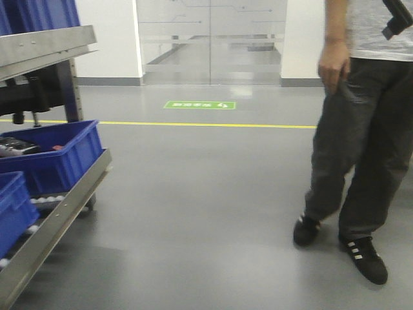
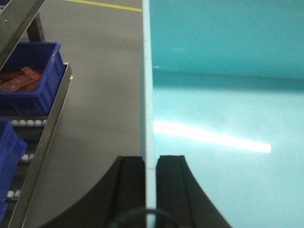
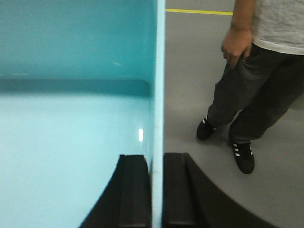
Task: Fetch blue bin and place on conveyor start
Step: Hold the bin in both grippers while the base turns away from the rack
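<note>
The left claw (image 2: 151, 164) pinches one thin wall of the blue bin (image 2: 228, 104); the right claw (image 3: 157, 161) pinches the other. Around it is shiny grey floor (image 1: 206, 194). A yellow line (image 1: 206, 124) lies at 12 o'clock, a man (image 1: 368, 129) at 3, dark blue crates (image 1: 58, 155) at 9.

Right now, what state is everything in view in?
blue bin: gripped at both side walls, nothing visible inside.
left gripper: shut on its wall.
right gripper: shut on the opposite wall.
dark blue crate: on the roller rack, holding red items.
person: standing at the right.
</note>
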{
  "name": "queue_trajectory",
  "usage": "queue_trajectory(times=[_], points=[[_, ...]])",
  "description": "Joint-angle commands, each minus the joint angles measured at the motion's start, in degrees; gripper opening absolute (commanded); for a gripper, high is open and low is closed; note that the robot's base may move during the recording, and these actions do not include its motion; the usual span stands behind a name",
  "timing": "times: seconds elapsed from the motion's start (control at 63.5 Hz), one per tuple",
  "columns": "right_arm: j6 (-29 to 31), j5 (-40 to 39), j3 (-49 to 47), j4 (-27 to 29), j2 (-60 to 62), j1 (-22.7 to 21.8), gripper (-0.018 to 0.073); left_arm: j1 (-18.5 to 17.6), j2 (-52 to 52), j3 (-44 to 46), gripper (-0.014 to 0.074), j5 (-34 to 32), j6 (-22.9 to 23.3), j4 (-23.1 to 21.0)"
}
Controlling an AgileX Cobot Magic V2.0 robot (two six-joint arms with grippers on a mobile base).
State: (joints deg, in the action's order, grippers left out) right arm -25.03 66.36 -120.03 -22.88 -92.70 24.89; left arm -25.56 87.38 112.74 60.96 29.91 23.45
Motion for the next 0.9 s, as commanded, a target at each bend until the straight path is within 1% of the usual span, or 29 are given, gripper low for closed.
queue_trajectory(times=[0.0, 0.882], points=[[0.50, -1.91, -0.63, -2.02, 0.70, -0.05, -0.0165, -0.40, -0.64, 0.59, -0.0111, -2.30, 0.30, 0.25], [0.50, -2.46, -0.63, -1.79, 0.70, -0.05, -0.0165, -0.40, -0.64, 0.59, -0.0111, -2.30, 0.30, 0.36]])
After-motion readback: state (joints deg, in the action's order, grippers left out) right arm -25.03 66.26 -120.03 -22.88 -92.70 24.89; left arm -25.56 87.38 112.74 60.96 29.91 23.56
